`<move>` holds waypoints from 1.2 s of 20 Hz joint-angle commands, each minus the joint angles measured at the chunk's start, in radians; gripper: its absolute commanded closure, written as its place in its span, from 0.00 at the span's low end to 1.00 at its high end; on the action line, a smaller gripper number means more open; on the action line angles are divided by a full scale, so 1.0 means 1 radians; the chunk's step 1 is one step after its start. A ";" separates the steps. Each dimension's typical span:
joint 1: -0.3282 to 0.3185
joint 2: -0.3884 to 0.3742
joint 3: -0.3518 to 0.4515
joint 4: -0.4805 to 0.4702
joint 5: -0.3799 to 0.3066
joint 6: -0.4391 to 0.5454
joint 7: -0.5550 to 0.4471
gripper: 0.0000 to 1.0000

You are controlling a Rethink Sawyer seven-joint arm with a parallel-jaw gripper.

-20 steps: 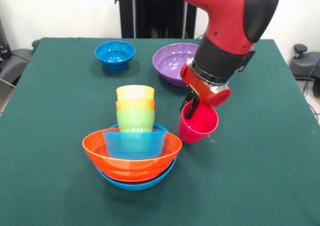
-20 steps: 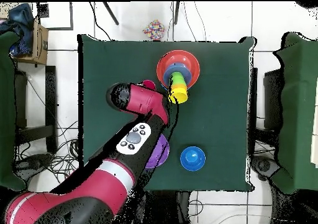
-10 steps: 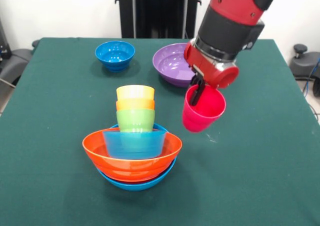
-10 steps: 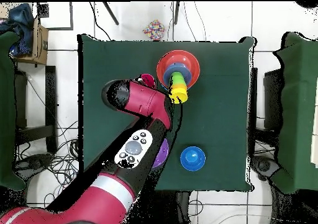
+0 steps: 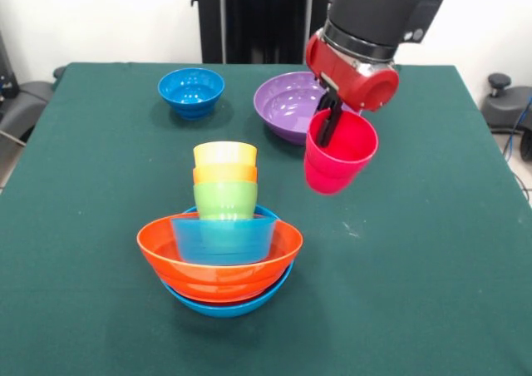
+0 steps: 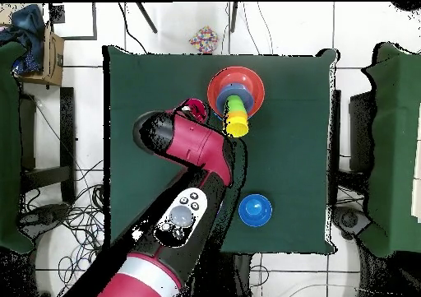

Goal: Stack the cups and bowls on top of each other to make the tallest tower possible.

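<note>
My gripper [image 5: 330, 125] is shut on the rim of a magenta-pink cup [image 5: 338, 155], holding it in the air to the right of the tower [image 5: 223, 226], slightly tilted. The tower has a light-blue bowl [image 5: 224, 304] at the base, an orange bowl [image 5: 218, 264] in it, a smaller light-blue bowl [image 5: 223, 236], then green [image 5: 224, 200], orange [image 5: 224, 175] and yellow [image 5: 224, 154] cups. In the overhead view the pink cup [image 6: 196, 107] shows just left of the tower [image 6: 236, 96], with the arm over most of it.
A purple bowl [image 5: 288, 104] stands behind the held cup and a dark-blue bowl [image 5: 191, 90] at the back left, also the dark-blue bowl [image 6: 255, 210] from overhead. The red arm [image 6: 189, 158] covers the purple bowl in the overhead view.
The gripper has lifted the pink cup off the table and risen steadily with it, drifting slightly back toward the purple bowl. The tower and other bowls have not moved.
</note>
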 commanded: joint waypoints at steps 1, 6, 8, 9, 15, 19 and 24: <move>-0.002 -0.036 0.150 0.158 -0.001 -0.083 0.131 1.00; 0.008 -0.075 0.147 0.233 -0.013 -0.116 0.127 1.00; -0.005 -0.095 0.170 0.273 -0.013 -0.164 0.123 1.00; -0.013 -0.107 0.185 0.295 -0.012 -0.197 0.121 1.00; -0.039 -0.155 0.237 0.392 -0.018 -0.287 0.125 1.00; -0.060 -0.195 0.267 0.446 -0.017 -0.320 0.127 1.00; -0.076 -0.211 0.288 0.494 -0.027 -0.377 0.137 1.00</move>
